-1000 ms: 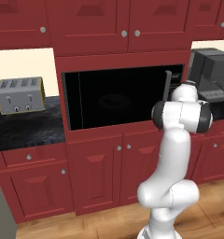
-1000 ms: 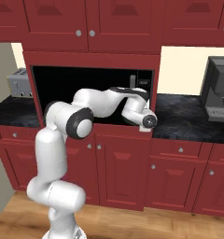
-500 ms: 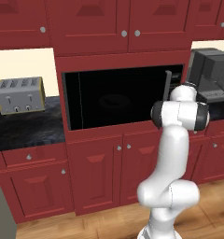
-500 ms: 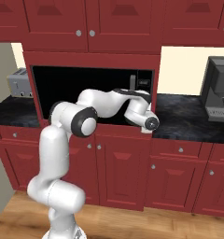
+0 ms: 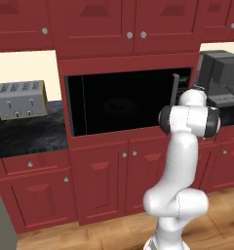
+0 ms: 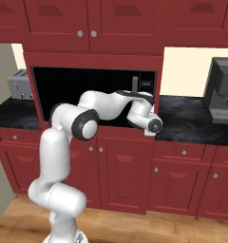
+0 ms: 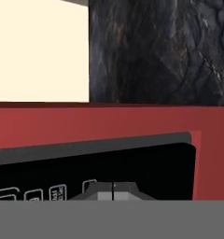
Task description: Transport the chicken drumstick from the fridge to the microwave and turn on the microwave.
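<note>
Hand view shows the gripper clenched shut and empty, its tips close against the button panel at the right end of the microwave. To start it, push straight onto one button without sliding. The chicken drumstick's place cannot be told.

Arm: glossy white rounded link shells, smooth, tube-like. Joints: dark grey/black bands between links, round dark end caps with small light centre. Bulbous white lower segment above base. Gripper: grey finger tips, squared.
</note>
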Robot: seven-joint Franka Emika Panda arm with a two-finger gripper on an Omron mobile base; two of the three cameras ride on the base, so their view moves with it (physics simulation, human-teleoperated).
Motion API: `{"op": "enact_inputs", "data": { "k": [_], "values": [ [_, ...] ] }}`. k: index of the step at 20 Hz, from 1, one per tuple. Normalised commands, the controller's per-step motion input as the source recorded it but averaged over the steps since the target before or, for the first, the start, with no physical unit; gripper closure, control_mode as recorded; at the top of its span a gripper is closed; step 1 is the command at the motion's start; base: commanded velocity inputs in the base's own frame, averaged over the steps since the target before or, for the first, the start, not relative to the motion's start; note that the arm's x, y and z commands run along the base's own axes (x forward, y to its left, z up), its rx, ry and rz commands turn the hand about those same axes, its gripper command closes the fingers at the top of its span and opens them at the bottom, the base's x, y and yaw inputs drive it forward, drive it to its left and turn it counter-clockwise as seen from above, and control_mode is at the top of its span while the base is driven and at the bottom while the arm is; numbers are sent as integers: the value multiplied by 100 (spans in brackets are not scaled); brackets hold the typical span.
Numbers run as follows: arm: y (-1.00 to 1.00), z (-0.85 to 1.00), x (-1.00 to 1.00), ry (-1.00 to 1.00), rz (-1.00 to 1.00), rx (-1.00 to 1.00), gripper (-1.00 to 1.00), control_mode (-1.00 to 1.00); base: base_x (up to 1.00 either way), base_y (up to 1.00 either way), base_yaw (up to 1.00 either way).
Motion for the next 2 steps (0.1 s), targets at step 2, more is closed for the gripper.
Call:
{"op": "enact_inputs", "data": {
  "k": [2],
  "values": [
    [0, 0, 0, 1, 0, 0, 100, -100, 0, 0, 0]
  ]
}}
